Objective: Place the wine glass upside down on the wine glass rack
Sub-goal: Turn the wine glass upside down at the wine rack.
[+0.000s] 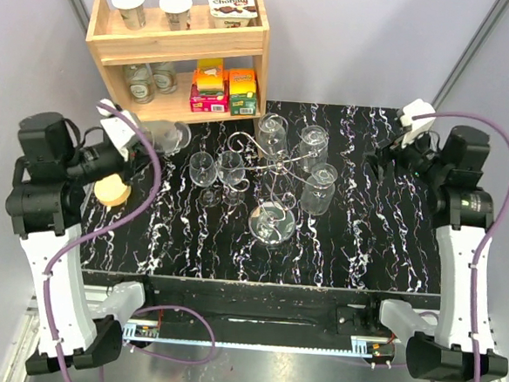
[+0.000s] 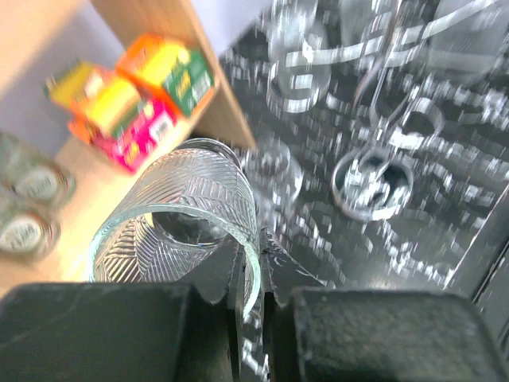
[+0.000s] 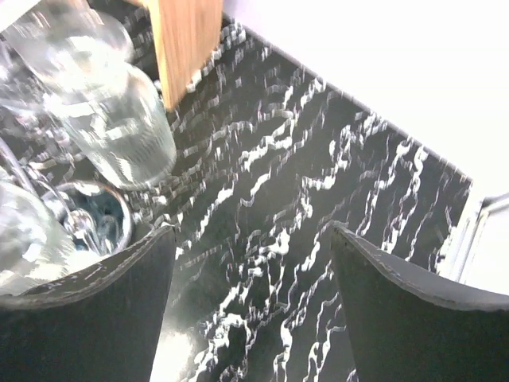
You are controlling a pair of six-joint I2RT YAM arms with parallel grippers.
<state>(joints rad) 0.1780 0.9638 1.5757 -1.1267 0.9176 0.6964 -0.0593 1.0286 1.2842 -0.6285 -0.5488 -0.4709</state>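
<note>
**While the left gripper holds one glass, five more sit at the rack**

As the scene stands, you have one black marbled table [image 1: 391, 236], one wooden shelf [image 1: 179, 41] with two levels at its far left corner, and two arms [image 1: 53, 264] at the near edge.

One wine glass rack [image 1: 272, 220] stands near mid-table, its disc base nearest you. Five glasses [image 1: 320, 189] are ranged about its post: three to the right and two to the left.

A sixth, the wine glass [image 2: 195, 199], is at the left, just in front of the shelf's lower level and well apart from the rack. Its long axis lies close to level. The mouth faces back toward your left wrist and the closed end points toward the table's middle. Its stem cannot be made out clearly.

Your left gripper [image 2: 253, 267] is pinched tight on that glass, with the rim wall between its fingers. Your right gripper [image 3: 250, 239] stands spread wide over bare table at the right, with nothing between its fingers.

Smaller items:
- The upper shelf holds two white-lidded jars [image 1: 128, 3] and one Chobani cup [image 1: 232, 6].
- The lower shelf holds two glass jars [image 1: 140, 80] and three cartons [image 1: 242, 91].
- One yellow disc [image 1: 112, 190] lies beside the left arm.
</note>
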